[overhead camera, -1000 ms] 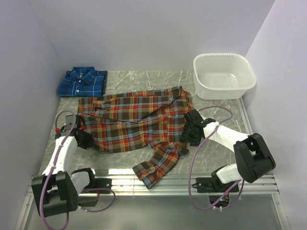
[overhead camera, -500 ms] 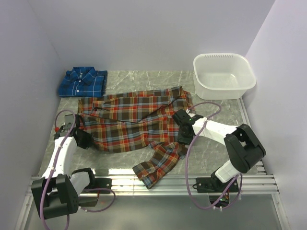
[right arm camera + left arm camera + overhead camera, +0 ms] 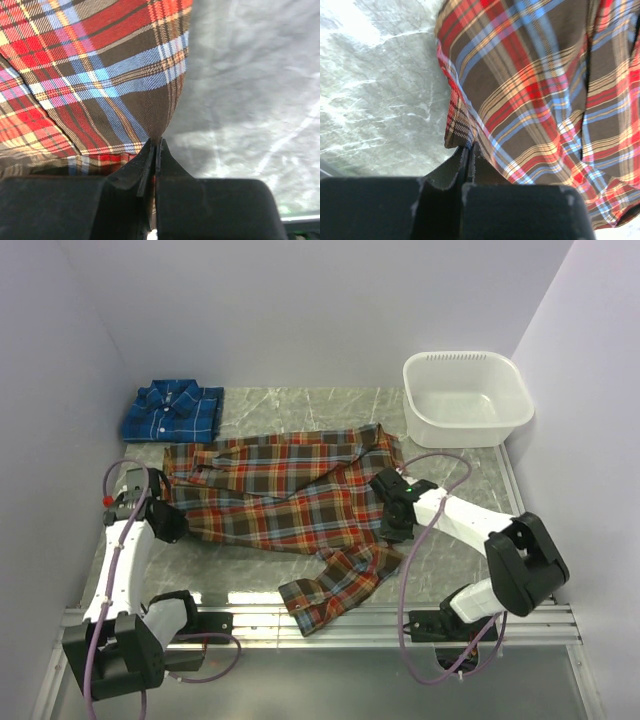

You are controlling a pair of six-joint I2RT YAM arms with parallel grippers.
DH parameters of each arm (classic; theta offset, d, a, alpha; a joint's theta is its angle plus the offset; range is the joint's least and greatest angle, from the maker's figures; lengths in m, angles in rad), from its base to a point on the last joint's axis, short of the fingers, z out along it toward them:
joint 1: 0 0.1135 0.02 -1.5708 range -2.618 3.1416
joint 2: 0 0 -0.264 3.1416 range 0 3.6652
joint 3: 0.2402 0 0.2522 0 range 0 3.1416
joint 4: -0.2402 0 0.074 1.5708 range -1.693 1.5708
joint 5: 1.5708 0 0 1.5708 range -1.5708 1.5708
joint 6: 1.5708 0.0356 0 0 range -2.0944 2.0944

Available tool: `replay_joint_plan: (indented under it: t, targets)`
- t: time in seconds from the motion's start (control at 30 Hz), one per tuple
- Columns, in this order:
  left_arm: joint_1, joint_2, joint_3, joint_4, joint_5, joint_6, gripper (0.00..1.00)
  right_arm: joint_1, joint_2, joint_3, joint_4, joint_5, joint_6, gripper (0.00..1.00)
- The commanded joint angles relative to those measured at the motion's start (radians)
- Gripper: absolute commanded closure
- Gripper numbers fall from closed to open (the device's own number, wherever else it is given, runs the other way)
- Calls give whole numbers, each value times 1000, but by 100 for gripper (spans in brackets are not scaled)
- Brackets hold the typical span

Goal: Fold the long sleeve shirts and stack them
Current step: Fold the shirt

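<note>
While scanning wide, finds the grey marbled table (image 3: 300, 405) carrying everything. Sees the red-orange plaid shirt (image 3: 285, 495) spread across its middle, one sleeve trailing toward the near edge; reads that as laid flat for folding, with the far side and its sleeve already folded in. Spots the white tub (image 3: 460, 430) at the far right corner, just beyond the cloth and seemingly out of play. Notes the blue plaid shirt (image 3: 172, 410), already folded, parked at the far left corner, probably as the base of the stack.

Down to the small stuff now: catches the left gripper (image 3: 172, 523) clamped fully closed on the red-orange plaid shirt's left edge, with a tuck of hem nipped between the jaws in the wrist view. Catches the right gripper (image 3: 393, 530) closed just as tight on the right edge, jaws meeting on a fold of fabric. Judges the two-sided pinch as a setup for lifting both edges together, so the cloth can fold evenly.

Hunts for brands, labels, writing; finds none legible on either shirt, the tub or the arms.
</note>
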Motion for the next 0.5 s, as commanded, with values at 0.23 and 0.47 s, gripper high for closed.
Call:
replay_joint_plan:
  t: [0.23, 0.47]
  targets:
    - [22, -89, 77, -131, -66, -16, 99, -111, -92, 104, -145, -52, -181, 100]
    - [45, -45, 91, -93, -77, 1, 99, -123, -1, 268, -203, -79, -253, 100]
